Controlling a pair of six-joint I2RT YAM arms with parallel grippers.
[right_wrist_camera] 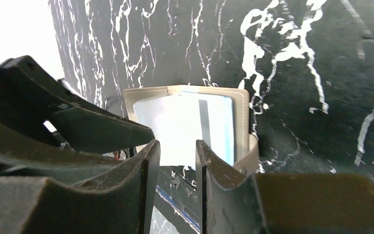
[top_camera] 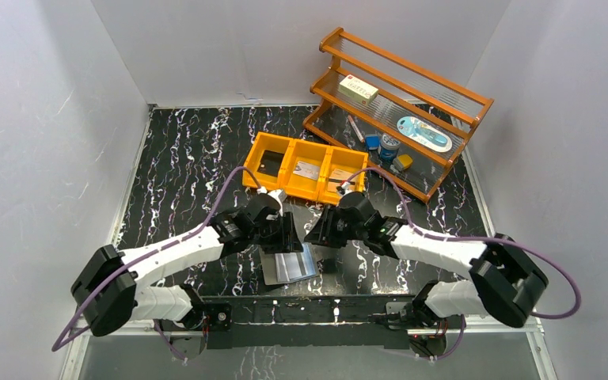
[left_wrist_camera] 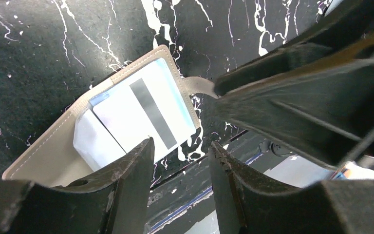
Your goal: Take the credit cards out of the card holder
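The black marbled surface (top_camera: 182,158) carries a wooden rack (top_camera: 443,87) at its far right corner. In front of the rack is an orange bin (top_camera: 301,194) with a card lying in each of its three compartments. My two arms reach in from either side and meet near the middle of the near edge. My left pincer (left_wrist_camera: 181,146) hangs there with its fingers apart and nothing between them. My right pincer (right_wrist_camera: 177,146) is also parted and empty, facing the left one. Beneath them the card holder (left_wrist_camera: 44,156) lies open and flat on the surface, its lining facing up. Pale cards (left_wrist_camera: 141,112) are tucked in one leaf, overlapping, and the top one shows a dark stripe. The holder's small strap (left_wrist_camera: 197,85) runs out below the tip of my right pincer, which is not touching it.
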